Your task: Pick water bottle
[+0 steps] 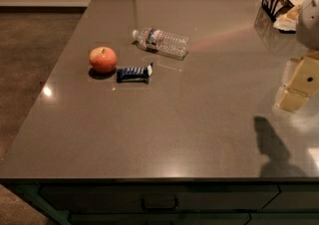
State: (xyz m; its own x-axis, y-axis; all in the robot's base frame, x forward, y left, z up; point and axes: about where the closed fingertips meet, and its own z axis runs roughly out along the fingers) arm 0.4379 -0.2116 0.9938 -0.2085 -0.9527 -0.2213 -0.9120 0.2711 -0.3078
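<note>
Water bottle [160, 43] on its side on counter [164, 129], gripper [298, 89] cut off at right edge, grip unclear

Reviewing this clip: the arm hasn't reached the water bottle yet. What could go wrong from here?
1. The water bottle lies on its side on the glossy counter; an off-centre touch could probably set it rolling.
2. The apple and the snack bar lie close beside it, to the left; overshooting might knock them.
3. The gripper sits at the right edge of view, far from the bottle, so the long reach leaves room for misalignment.
</note>
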